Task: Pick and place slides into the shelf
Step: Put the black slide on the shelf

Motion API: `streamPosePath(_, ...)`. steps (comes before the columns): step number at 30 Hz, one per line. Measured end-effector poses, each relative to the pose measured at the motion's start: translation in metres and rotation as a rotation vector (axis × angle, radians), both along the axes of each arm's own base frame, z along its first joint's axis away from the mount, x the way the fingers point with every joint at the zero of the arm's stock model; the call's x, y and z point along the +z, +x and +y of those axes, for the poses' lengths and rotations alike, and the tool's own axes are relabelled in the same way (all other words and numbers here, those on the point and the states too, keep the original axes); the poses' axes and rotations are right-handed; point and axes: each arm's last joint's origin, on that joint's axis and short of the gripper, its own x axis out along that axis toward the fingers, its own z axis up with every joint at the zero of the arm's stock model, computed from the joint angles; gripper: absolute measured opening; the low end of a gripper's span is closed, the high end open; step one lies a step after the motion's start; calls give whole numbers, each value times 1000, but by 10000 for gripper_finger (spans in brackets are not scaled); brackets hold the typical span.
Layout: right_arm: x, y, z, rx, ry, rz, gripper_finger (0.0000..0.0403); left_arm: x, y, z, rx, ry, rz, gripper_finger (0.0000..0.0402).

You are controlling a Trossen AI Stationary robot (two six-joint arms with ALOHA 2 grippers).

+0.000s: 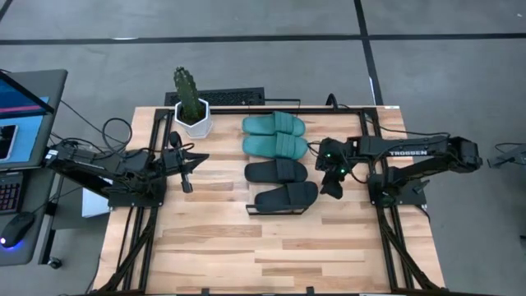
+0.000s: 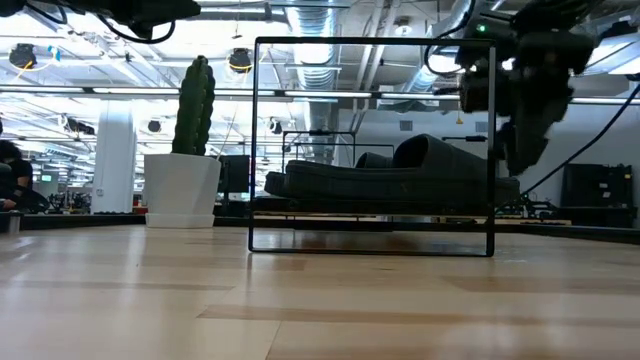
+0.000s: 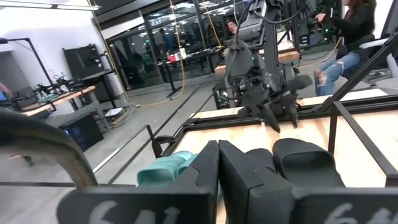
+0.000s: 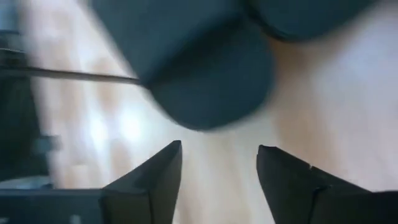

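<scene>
You are looking at four slides lying in a row down the middle of the desk (image 1: 205, 247): two teal ones, the far teal slide (image 1: 274, 125) and the near teal slide (image 1: 275, 145), then the upper black slide (image 1: 276, 171), then the lower black slide (image 1: 284, 198), which is sitting slightly askew. From the level camera they are resting on the shelf (image 2: 370, 215), a low plank inside a thin black wire frame, so the placing is looking done or nearly so; I judge that only the last black slide may need straightening, though you cannot tell from above exactly where the plank's edges are running.

The right gripper (image 1: 333, 174) is hanging just beside the toe ends of the black slides, not touching them. Its fingers (image 4: 155, 171) are standing apart with nothing between them, and its wrist camera is showing a blurred dark slide (image 4: 199, 68) ahead over bare wood. The left gripper (image 1: 186, 168) is waiting well apart on the other side of the row, its fingers (image 3: 205, 168) pressed together on nothing.

Around the work, a potted cactus (image 1: 191, 103) is standing at the far edge near the teal pair, clear of both arms. A laptop (image 1: 25, 115) is sitting off the desk on the left. A person (image 3: 348, 31) is sitting in the room beyond. Nothing is blocking the right arm's way out.
</scene>
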Motion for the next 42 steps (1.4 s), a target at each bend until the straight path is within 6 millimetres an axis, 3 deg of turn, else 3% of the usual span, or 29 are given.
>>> streamPosePath(3, -4, -7, 1, -30, -108, 107, 163, 0, 0, 0, 0, 0, 0, 0)
streamPosePath(8, -7, -12, 6, -16, -192, 180, 36, 0, 0, 0, 0, 0, 1, 0)
streamPosePath(10, -6, -10, 9, -7, -199, 161, 13, -1, 0, 0, 0, 1, 7, 0)
streamPosePath(15, -5, -3, 16, -51, -270, 120, 5, -3, 0, 0, 0, 4, 28, 0)
streamPosePath(33, 4, 15, 40, -1, -252, -93, 0, -3, 0, 0, 0, 1, 36, 0)
streamPosePath(42, -8, -1, 31, -82, -336, 151, 0, -6, 0, 0, 0, -9, 54, 0)
